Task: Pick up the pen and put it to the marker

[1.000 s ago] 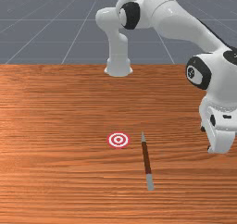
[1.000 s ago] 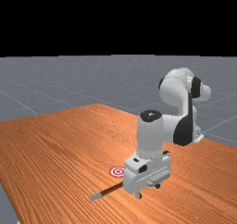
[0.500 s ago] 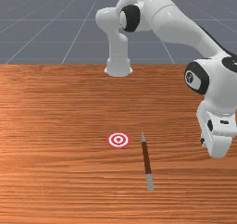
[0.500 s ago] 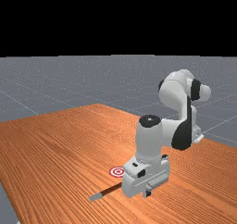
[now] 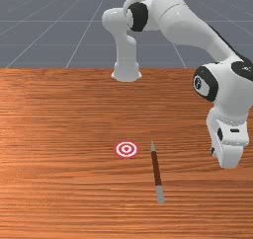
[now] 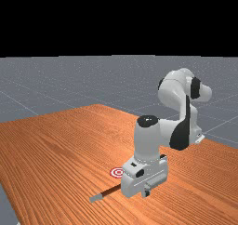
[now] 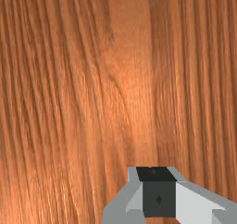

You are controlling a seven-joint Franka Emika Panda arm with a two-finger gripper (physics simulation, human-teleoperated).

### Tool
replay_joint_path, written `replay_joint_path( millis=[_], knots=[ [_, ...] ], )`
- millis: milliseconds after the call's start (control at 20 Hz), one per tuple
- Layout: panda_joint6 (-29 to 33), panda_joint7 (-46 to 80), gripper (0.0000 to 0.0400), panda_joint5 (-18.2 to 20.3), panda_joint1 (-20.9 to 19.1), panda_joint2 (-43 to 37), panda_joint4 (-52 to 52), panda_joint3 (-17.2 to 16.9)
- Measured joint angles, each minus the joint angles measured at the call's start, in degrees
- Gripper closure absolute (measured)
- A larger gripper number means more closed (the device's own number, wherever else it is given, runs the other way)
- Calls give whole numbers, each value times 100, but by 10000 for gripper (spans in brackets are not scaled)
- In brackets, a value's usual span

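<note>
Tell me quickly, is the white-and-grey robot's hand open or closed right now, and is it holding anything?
The two-finger gripper is closed, holding nothing; the thin brown pen with grey ends lies on the orange-brown wooden table.

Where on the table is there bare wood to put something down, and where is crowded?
The wide stretch of table at the front view's left of the target is bare, as is the area between target and arm base. Crowded: the narrow gap between target and pen, and the front view's right, where the pincer hangs.
</note>
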Motion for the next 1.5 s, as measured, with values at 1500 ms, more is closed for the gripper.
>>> replay_joint_path(
  millis=[1500],
  knots=[
    [174,-38,400,-21,-70,-106,-278,-35]
  ],
)
